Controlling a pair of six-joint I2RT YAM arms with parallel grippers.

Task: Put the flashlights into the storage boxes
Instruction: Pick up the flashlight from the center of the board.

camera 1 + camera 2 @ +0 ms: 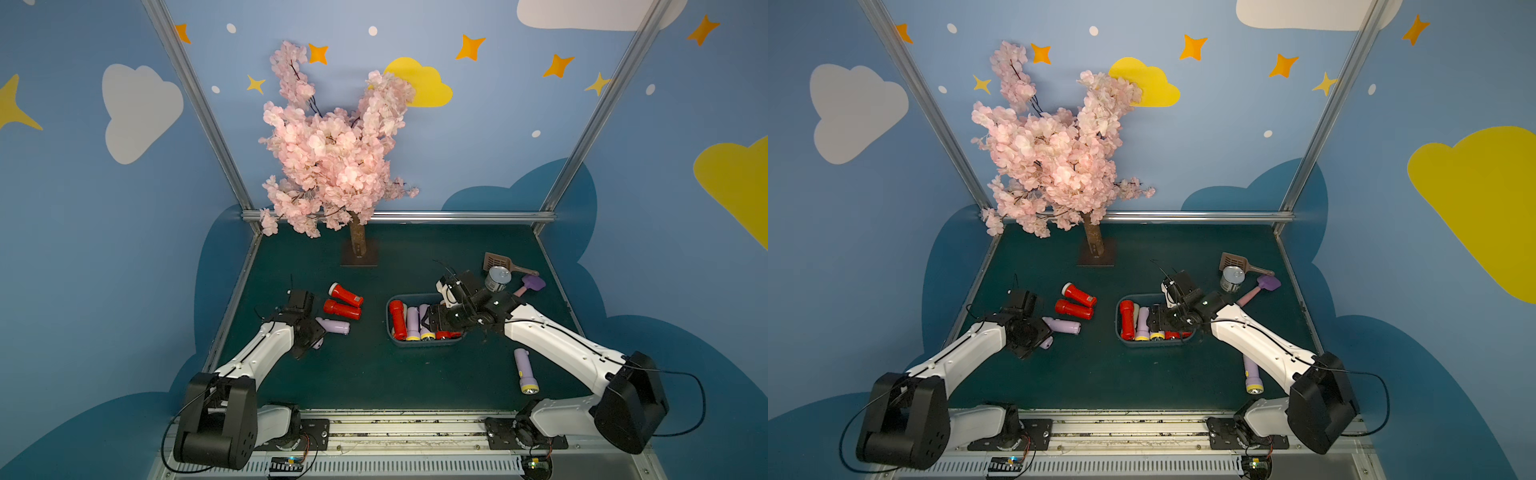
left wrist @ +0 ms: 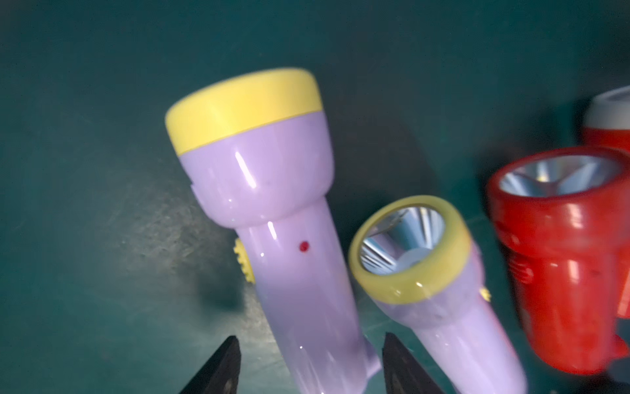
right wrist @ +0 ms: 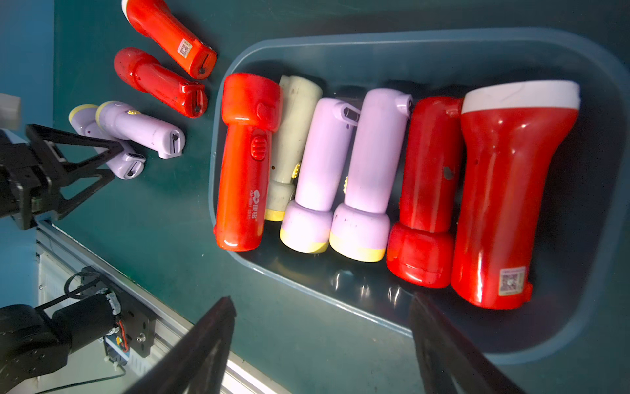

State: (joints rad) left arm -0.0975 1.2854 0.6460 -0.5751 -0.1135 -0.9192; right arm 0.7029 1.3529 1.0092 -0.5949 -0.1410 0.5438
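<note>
Blue star-painted walls (image 1: 498, 145), pink blossom tree (image 1: 332, 158), green tabletop (image 1: 415, 257)

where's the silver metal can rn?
In both top views the silver metal can stands upright on the robot's right, beside the brown slotted scoop, just beyond the far right corner of the blue-grey plastic tub.

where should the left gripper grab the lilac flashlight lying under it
Grip the lilac flashlight on its narrow straight handle, from above, jaws across it: it lies flat, the yellow head flares wider, and a second lilac flashlight crowds one side.
</note>
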